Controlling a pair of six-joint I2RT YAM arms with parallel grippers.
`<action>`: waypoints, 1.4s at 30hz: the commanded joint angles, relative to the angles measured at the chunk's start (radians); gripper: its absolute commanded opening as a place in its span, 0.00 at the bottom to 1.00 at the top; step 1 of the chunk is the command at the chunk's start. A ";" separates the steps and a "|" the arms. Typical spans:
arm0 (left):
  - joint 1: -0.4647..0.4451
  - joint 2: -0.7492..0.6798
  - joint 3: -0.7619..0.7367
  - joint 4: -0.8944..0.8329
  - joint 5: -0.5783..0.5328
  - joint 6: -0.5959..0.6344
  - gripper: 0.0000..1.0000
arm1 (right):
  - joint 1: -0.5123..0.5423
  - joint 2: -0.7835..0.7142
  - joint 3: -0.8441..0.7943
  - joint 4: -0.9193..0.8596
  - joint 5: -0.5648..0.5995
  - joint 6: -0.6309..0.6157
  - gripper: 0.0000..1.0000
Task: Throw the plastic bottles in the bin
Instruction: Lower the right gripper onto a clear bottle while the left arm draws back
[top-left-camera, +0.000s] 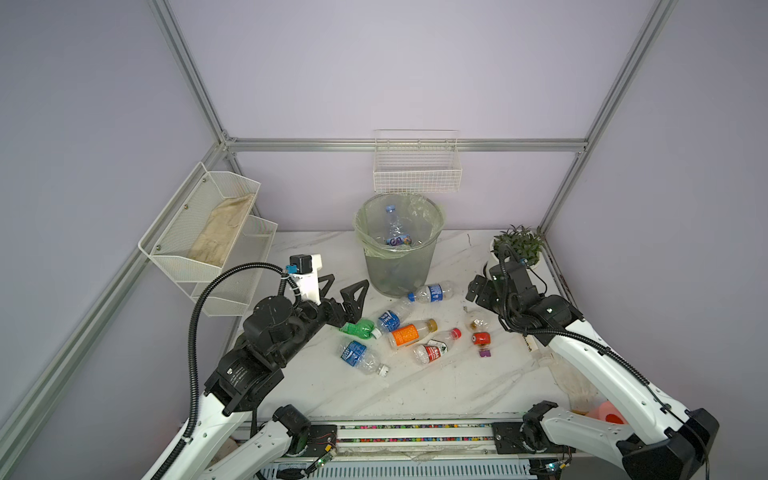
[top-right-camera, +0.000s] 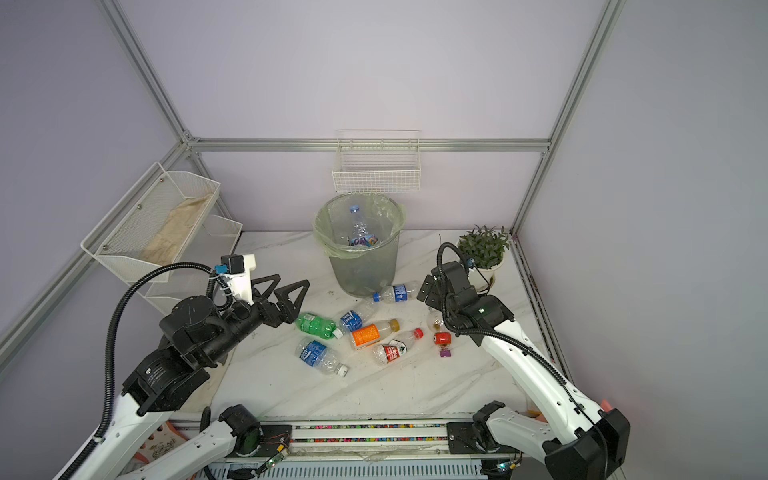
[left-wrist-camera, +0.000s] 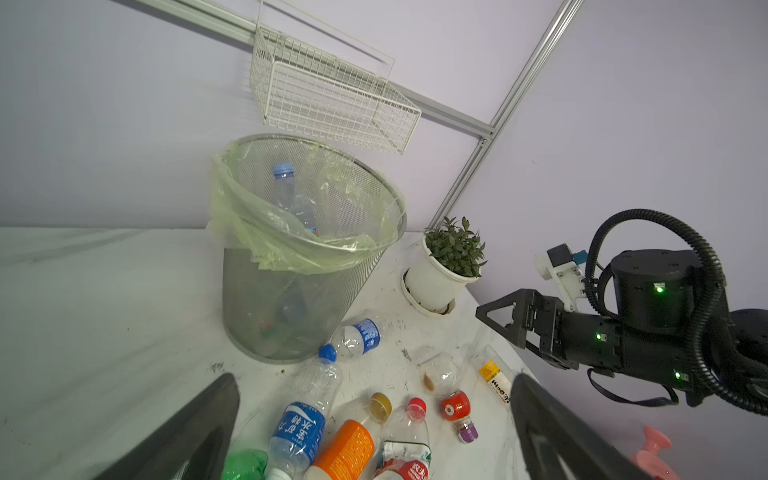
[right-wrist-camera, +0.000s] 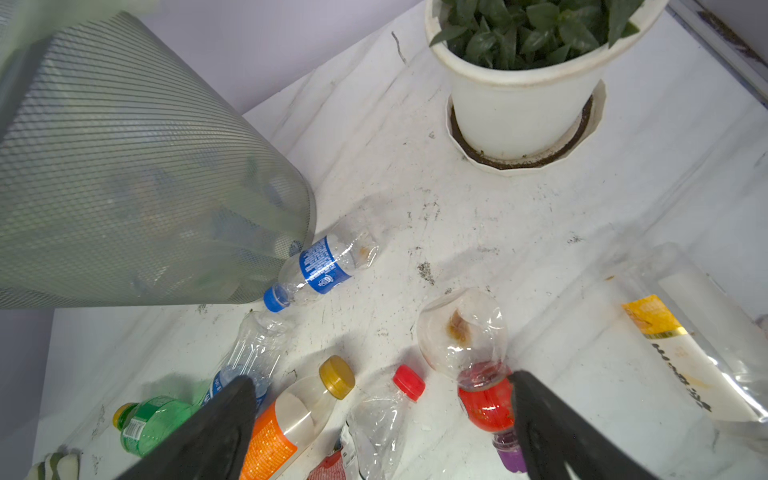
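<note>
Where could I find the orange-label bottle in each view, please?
In a top view: the orange bottle lies just below centre, in front of the bin.
In a top view: orange bottle just below centre, in front of the bin.
Left wrist: orange bottle at the lower edge, below the bin.
Right wrist: orange bottle low in the picture.
Shared landmark: the bin.

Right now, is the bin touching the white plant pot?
Apart. The left wrist view shows bare table between the bin and the plant pot.
</note>
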 joint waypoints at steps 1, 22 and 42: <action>-0.003 -0.038 -0.050 -0.032 -0.004 -0.041 1.00 | -0.044 0.057 -0.022 -0.047 -0.055 0.015 0.97; -0.003 -0.227 -0.180 -0.174 -0.070 -0.075 1.00 | -0.088 0.226 -0.249 0.114 -0.117 0.009 0.97; -0.004 -0.155 -0.210 -0.151 -0.099 -0.055 1.00 | -0.088 0.512 -0.237 0.266 -0.045 -0.041 0.95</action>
